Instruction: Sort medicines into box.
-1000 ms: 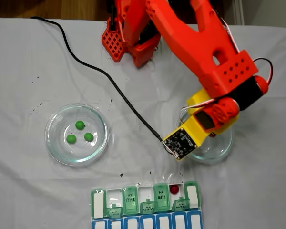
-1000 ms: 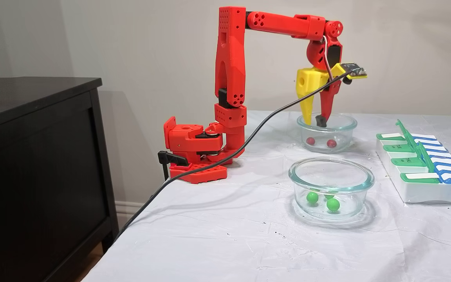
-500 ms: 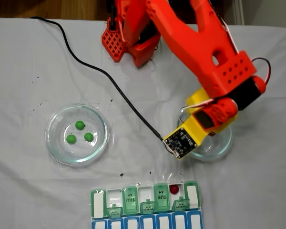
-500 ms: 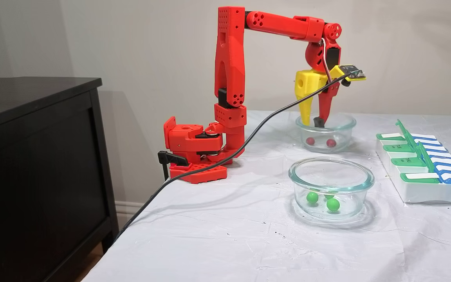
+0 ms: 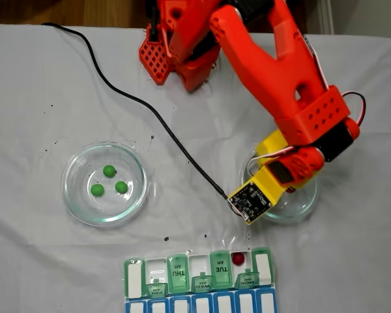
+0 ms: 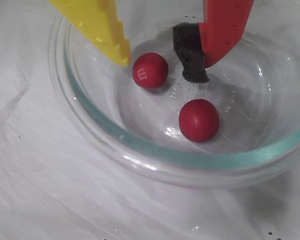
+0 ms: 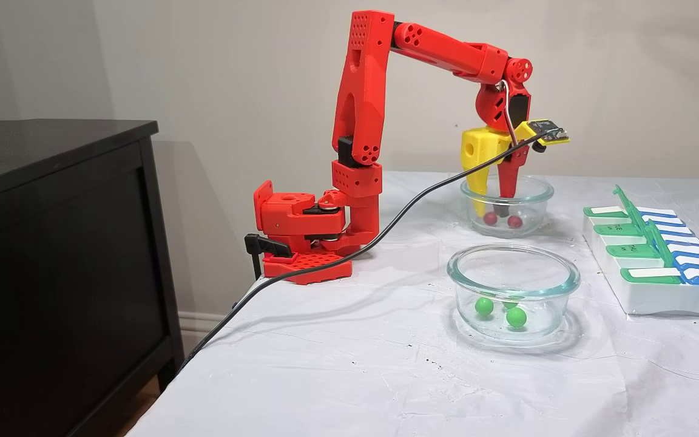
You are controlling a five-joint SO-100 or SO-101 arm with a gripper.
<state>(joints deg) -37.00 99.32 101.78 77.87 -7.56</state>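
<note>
The red arm (image 7: 368, 115) rises from its base, elbows forward and points its gripper (image 6: 162, 62) straight down inside the far clear glass dish (image 7: 528, 188). Its yellow and red fingers stand apart around one glossy red ball (image 6: 150, 70); a second red ball (image 6: 199, 120) lies just beside.

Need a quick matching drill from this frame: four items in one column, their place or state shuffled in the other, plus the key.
Items
1. green balls
2. red ball marked "m"
3. lone red ball
4. gripper

Places or states
A. in an uncovered cell of the pill organizer
B. open, lowered into the glass dish with the red balls
C. between the two fingertips, close to the yellow one
D. three together in the other glass dish

Pairs: 1-D, 2-C, 3-A, 4-B
</note>
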